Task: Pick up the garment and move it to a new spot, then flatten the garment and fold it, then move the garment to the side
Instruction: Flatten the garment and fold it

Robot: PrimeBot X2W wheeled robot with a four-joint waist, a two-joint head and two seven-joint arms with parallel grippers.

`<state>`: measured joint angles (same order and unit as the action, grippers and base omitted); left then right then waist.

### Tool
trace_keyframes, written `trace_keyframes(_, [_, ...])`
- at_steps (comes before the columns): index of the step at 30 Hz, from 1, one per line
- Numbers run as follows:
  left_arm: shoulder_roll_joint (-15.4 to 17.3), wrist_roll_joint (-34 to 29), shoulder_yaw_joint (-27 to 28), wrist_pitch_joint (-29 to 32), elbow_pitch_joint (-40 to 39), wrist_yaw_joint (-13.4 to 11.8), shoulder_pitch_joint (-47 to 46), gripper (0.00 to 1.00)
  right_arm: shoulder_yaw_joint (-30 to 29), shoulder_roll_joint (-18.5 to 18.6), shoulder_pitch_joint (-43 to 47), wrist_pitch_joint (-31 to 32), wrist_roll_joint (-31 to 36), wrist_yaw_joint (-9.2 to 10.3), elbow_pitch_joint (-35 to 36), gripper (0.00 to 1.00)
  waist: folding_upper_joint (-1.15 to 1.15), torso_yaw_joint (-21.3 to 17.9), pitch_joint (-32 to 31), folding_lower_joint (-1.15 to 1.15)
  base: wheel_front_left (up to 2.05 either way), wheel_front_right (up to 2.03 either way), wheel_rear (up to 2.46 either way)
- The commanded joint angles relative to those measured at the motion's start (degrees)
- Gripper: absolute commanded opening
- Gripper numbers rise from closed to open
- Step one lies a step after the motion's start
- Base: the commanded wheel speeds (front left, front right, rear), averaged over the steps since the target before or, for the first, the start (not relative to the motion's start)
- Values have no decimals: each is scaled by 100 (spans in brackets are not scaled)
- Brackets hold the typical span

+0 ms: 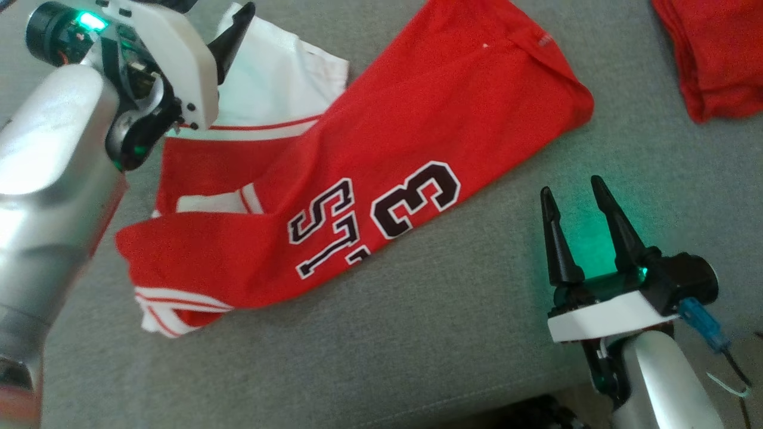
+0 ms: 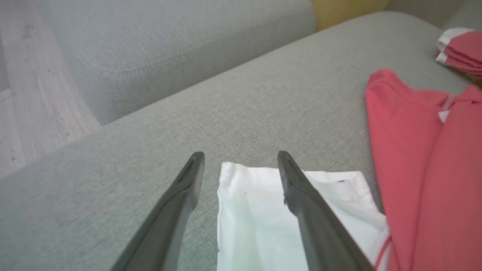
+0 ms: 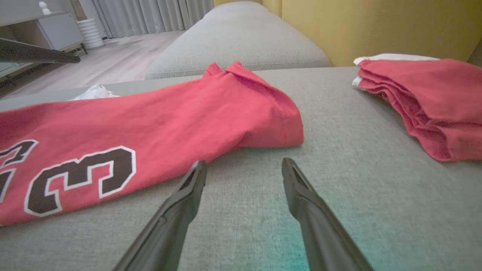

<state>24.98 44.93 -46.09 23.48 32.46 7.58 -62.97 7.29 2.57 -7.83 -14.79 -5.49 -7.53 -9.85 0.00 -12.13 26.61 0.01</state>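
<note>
Grey cushion [image 1: 417, 333]: jersey [image 1: 381, 155] lies diagonally; my left gripper [image 2: 241, 158], spread, is over its white end; right gripper [image 1: 572, 186], spread, stands apart.

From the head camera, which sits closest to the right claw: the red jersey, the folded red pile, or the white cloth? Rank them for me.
1. The red jersey: its end lies just above the right gripper.
2. The folded red pile: upper right corner.
3. The white cloth: far upper left.

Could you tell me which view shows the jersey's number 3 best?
The head view: the 3 lies whole, nearly face-on. The right wrist view has it at a low slant; the left wrist view catches plain jersey cloth.
</note>
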Motion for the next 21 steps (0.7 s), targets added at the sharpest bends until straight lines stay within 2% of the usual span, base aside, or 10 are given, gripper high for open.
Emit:
trace_keyframes(1, [263,56,138,38,-92,-10,-317,100,147,45,-71,-21,-27,4,180,100,0,-184,196,-1,0,0,0])
trace_keyframes(12, [497,224,-664,233,646,-9,-899,100,127,34,-197,-21,-107,4,245,100,0,-281,437,-1,0,0,0])
trace_keyframes(13, [495,267,-715,186,649,-9,-918,94,50,34,-228,-21,-186,4,285,100,0,-275,438,-1,0,0,0])
trace_keyframes(14, [477,337,-764,119,619,-9,-926,51,-14,33,-267,-21,-207,4,334,100,0,-265,437,-1,0,0,0])
trace_keyframes(15, [469,392,-809,33,594,-9,-941,18,-71,33,-319,-21,-196,4,382,100,0,-251,437,-1,0,0,0])
trace_keyframes(16, [460,455,-895,14,559,-9,-950,0,-143,33,-395,-21,-202,4,435,100,0,-234,435,-1,0,0,0])
trace_keyframes(21, [524,819,-1244,-162,307,-9,-1092,0,-188,327,-1237,-21,-445,4,623,100,0,-122,439,-1,0,0,0])
